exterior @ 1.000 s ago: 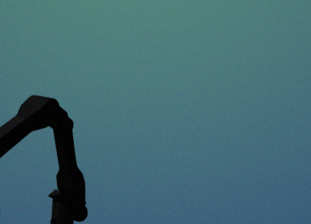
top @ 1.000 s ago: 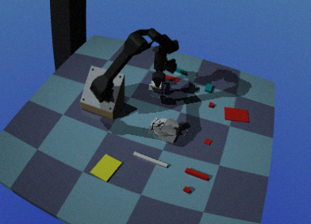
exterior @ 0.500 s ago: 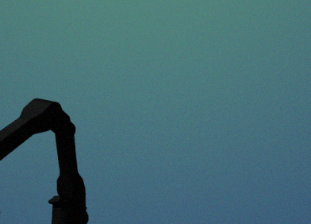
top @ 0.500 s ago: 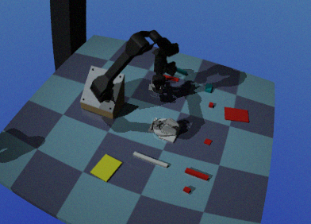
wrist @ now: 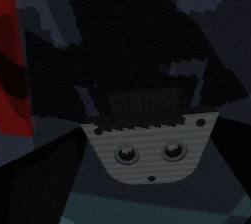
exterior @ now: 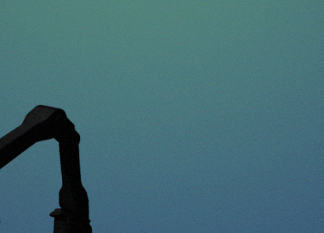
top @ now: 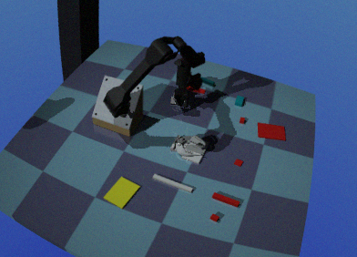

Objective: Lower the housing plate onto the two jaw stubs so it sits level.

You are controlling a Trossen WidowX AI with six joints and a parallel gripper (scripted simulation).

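My gripper [top: 181, 103] [wrist: 144, 127] hangs wide open, holding nothing, over the grey housing plate [top: 174, 101] [wrist: 148, 167], toward six o'clock in the wrist view. If I close off-centre, one finger could strike its edge and twist it.

The kind of place cannot be told for certain, though a robotics test area is suggested by the black robot arm [top: 157, 53] [exterior: 70, 164] mounted over a checkered surface [top: 59, 199], where coloured bars and blocks are scattered against plain blue.
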